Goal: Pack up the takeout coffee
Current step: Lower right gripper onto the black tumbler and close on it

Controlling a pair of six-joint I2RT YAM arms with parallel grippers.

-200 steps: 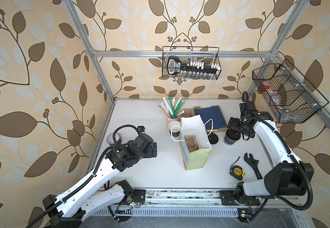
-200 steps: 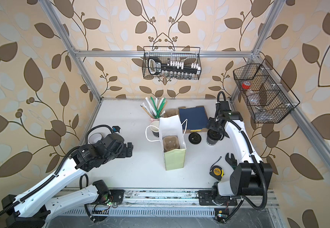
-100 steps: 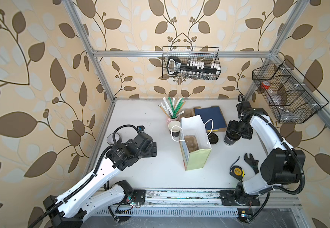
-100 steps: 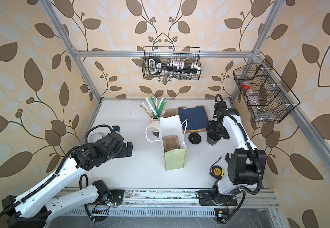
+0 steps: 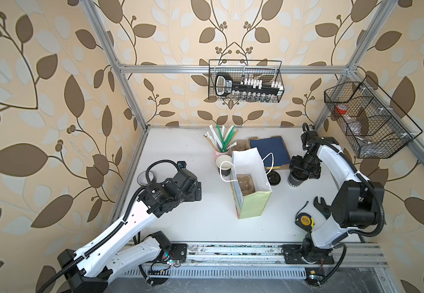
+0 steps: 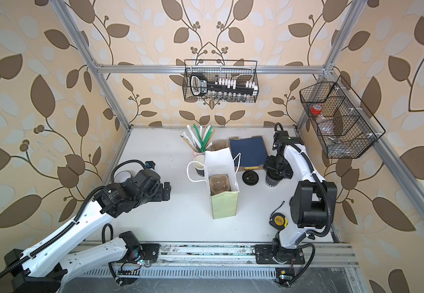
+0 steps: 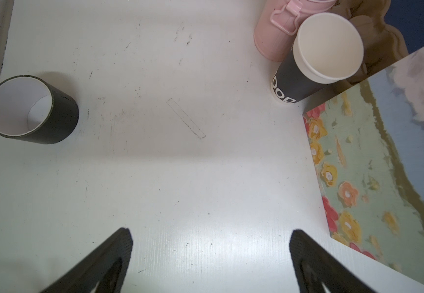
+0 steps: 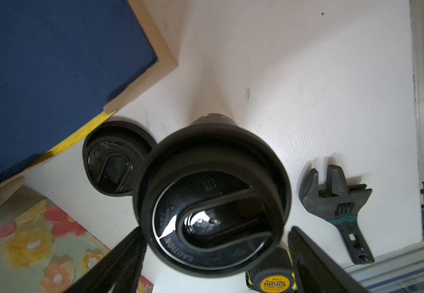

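Black lidded takeout coffee [image 5: 294,181] (white lettering) stands upright; right tool [image 8: 216,232] straddles it, grip unclear; left tool [image 7: 211,233] apart.

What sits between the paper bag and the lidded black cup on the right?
One loose black lid, lying flat between the bag and the cup; it shows in both top views.

White table [image 5: 205,223] bears bag [image 5: 252,203], takeout coffee [image 5: 293,181], lid [image 5: 274,178], wrench [image 5: 320,204], tape measure [image 5: 305,221].
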